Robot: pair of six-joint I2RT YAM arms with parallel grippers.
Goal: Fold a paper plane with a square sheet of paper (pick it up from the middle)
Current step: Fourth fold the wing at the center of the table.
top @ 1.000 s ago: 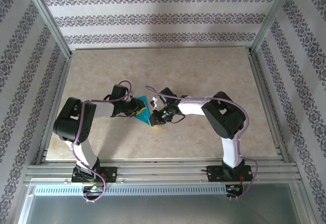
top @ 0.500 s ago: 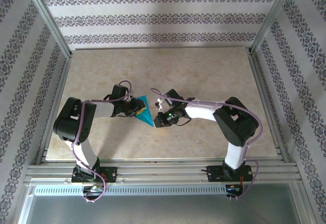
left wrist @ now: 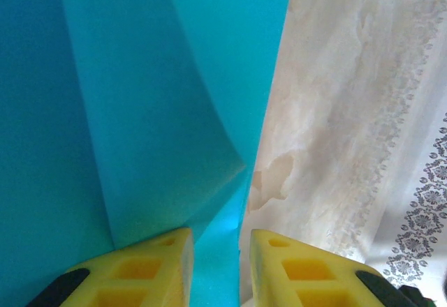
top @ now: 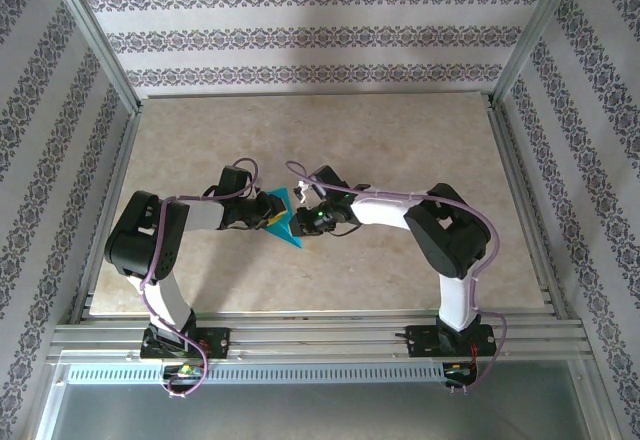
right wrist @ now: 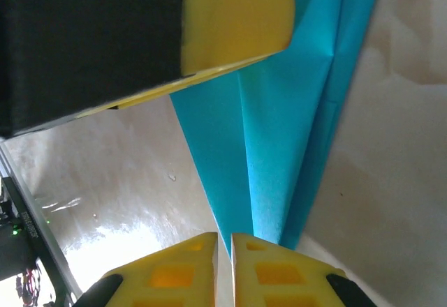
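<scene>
1. Position. The teal paper plane (top: pixel 284 222), part-folded into a narrow kite with lengthwise creases, lies on the desk (top: pixel 380 140) between the two arms, somewhat nearer the arm bases than the far wall.
2. Right hand (right wrist: pixel 225 238). The jaws are almost closed and the plane's sharp tip points towards the slit between them. It lies free on the desk, not pinched.
3. Left hand (left wrist: pixel 218 244). The jaws stand narrowly apart, with a strip of the plane's wide end lying in the gap. A loose flap arches up just ahead of them.
4. Hazard: torn or crushed tip. If the right hand takes the paper at its thinnest point, a sideways or upward pull would likely crumple or rip it, or let it slip free.
5. Hazard: sliding. With the wide end not clamped flat, any tug from the right hand could drag the whole plane across the smooth desk and skew the next fold off the centre crease.
6. Hazard: stray crease. If the left hand closes or presses down now, the raised flap may be trapped out of line and set a false fold.
7. Hazard: collision. One of the left hand's fingers (right wrist: pixel 237 14) hangs just above the paper, close to the right hand, so a careless sweep could knock the two together.
</scene>
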